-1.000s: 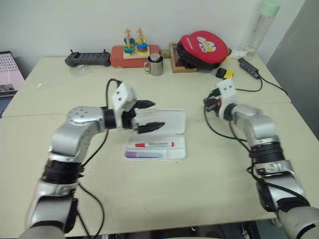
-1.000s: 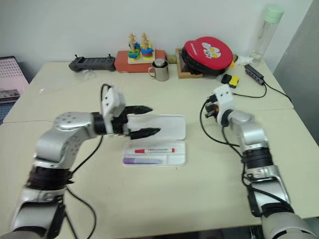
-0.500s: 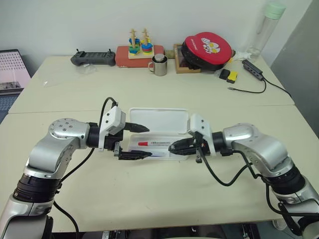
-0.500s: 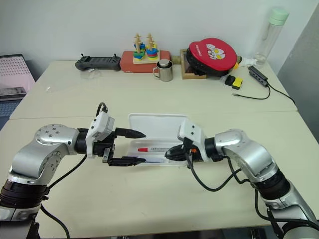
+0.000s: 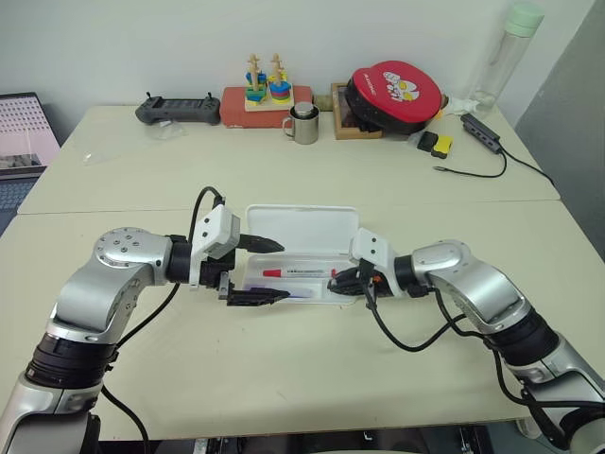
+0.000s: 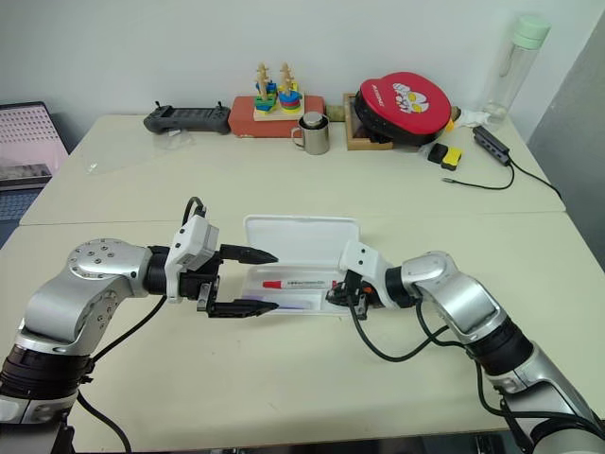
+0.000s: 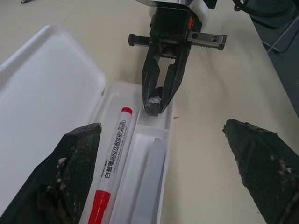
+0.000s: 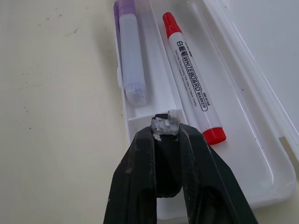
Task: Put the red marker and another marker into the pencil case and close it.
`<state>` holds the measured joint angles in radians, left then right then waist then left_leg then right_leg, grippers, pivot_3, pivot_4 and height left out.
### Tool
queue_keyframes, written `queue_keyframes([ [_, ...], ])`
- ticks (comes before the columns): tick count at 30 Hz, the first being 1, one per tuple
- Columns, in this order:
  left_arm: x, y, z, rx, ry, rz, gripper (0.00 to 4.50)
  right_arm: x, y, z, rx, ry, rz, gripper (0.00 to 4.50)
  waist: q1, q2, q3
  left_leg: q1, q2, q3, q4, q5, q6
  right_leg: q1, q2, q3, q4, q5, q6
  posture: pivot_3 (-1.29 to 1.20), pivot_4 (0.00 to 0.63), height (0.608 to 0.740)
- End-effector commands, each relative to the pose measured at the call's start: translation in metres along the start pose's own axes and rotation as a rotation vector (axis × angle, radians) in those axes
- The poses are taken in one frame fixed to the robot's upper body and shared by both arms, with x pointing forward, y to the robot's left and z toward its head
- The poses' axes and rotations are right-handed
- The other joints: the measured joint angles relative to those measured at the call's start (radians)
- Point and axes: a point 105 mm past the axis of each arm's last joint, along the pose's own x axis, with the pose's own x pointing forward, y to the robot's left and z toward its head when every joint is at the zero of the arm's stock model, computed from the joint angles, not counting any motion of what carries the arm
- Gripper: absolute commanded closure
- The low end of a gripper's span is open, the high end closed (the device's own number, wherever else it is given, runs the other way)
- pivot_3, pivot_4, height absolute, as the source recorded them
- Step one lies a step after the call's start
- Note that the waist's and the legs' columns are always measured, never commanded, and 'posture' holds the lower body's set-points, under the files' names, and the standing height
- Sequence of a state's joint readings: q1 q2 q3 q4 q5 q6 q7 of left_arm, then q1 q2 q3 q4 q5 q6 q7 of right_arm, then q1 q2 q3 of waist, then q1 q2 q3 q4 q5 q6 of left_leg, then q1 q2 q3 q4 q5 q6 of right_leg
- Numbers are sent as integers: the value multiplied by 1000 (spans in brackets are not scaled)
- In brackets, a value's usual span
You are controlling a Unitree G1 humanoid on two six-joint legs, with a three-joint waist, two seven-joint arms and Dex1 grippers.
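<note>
Since both markers lay inside, the light, stiff pencil case (image 5: 301, 248) was judged best taken by its tray end; right tool (image 8: 167, 127) nearly clenched, left tool (image 5: 260, 270) released.

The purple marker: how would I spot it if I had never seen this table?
Find the open white pencil case in the middle of the table, between the two grippers. In its tray lie two markers: the purple marker is the shorter, wider lavender one nearer the robot, beside the slim red marker.

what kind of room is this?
Probably an office or lab bench: plain tables against a white wall, a handheld controller, a cabled hub, and test props such as a stacking toy.
</note>
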<state>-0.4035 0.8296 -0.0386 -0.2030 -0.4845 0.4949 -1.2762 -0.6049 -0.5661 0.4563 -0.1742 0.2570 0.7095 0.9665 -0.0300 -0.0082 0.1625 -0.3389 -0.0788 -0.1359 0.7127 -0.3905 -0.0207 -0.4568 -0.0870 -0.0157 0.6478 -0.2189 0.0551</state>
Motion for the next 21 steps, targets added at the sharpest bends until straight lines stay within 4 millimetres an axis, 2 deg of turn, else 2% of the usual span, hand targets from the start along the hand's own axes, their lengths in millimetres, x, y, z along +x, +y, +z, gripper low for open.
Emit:
queue_keyframes([
  [1, 2, -3, 4, 28, -2, 7, 0, -3, 2, 17, -44, -51, 24, 3117, 0, 0, 0, 0, 0, 0, 0, 0, 0, 0, 0, 0, 0, 0, 0, 0, 150, 740],
  [9, -1, 1, 3, -3, -27, 70, 0, -12, -2, 26, -50, -90, 14, 1370, 0, 0, 0, 0, 0, 0, 0, 0, 0, 0, 0, 0, 0, 0, 0, 0, 150, 740],
  [10, -7, 9, 6, -22, -61, 153, 0, -21, -9, 45, -44, -177, -2, 1167, 0, 0, 0, 0, 0, 0, 0, 0, 0, 0, 0, 0, 0, 0, 0, 0, 150, 740],
  [11, -15, 15, 8, -42, -98, 233, 0, -30, -19, 64, -42, -258, -31, 725, -1, 0, 0, 0, 0, 0, 0, 0, 0, 0, 0, 0, 0, 0, 0, 0, 150, 740],
  [12, -21, 20, 10, -62, -130, 299, 0, -38, -28, 78, -47, -317, -67, 662, -1, 0, 0, 0, 0, 0, 0, 0, 0, 0, 0, 0, 0, 0, 0, 0, 150, 740],
  [14, -30, 26, 10, -97, -175, 410, 0, -46, -48, 92, -44, -367, -145, 173, -10, 0, 0, 0, 1, 1, 0, 0, 0, -1, 1, 1, 1, 0, 0, 0, 150, 740],
  [17, -38, 30, 11, -124, -216, 505, 0, -48, -72, 101, -15, -384, -231, 173, -9, 0, 0, 3, 1, 1, -1, 0, 0, 0, 1, 1, 1, 0, 0, 0, 150, 740],
  [21, -50, 27, 14, -156, -260, 580, 0, -44, -112, 104, 64, -355, -382, 941, -7, -1, 0, 3, 0, 1, -1, 0, 0, 1, 0, 2, 0, 0, 0, 0, 150, 740],
])
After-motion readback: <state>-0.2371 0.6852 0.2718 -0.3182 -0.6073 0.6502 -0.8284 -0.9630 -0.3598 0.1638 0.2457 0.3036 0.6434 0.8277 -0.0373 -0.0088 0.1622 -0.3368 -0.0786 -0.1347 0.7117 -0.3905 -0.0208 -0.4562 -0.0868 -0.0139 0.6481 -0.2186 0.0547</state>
